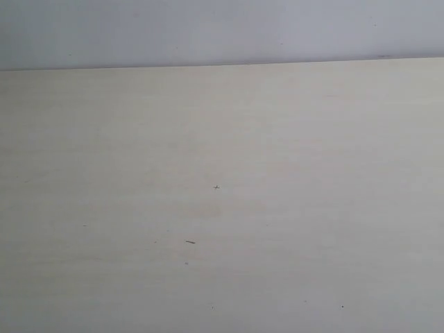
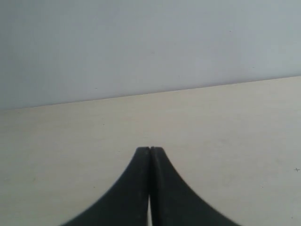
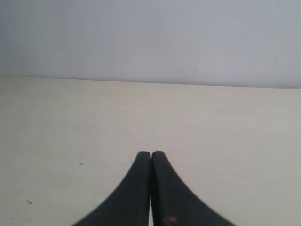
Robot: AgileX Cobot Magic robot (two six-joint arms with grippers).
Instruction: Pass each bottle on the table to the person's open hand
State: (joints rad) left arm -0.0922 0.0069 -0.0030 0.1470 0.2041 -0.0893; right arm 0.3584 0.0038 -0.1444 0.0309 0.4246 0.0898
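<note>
Pale counter (image 1: 222,208) nearest in the exterior view, flecked with a few dark specks (image 1: 190,241), running far back to a grey wall (image 1: 208,31); no bottles, no open hand on it. Left wrist view: left tool (image 2: 150,149) clenched tight on nothing, counter beyond. Right wrist view: right tool (image 3: 151,153) likewise clenched, empty. Bottles out of sight in all three; probably light, smooth, slightly yielding, so best taken round the mid-body, below the cap.
</note>
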